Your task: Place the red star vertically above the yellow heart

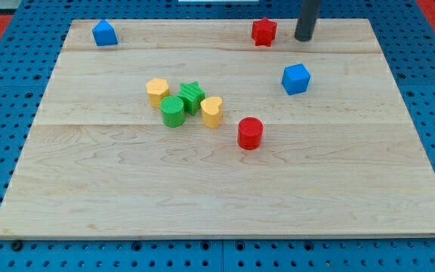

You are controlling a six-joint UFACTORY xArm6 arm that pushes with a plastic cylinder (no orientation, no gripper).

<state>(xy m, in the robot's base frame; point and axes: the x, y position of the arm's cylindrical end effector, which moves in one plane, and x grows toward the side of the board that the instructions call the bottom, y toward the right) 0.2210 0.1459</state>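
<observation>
Camera view: red star (263, 32) near table's (225, 196) top edge, up and to the view's right of yellow heart (212, 112). Tip (303, 38) just beside star on its right, apart from it, probably placed so to push it leftward until straight above heart. No gripper on this rod, so nothing to open or close. Heart in a tight cluster, touching green star (192, 97); green cylinder (173, 111) and yellow hexagon (157, 91) to its left. Red cylinder (250, 133) lower right of heart. No containers visible.
</observation>
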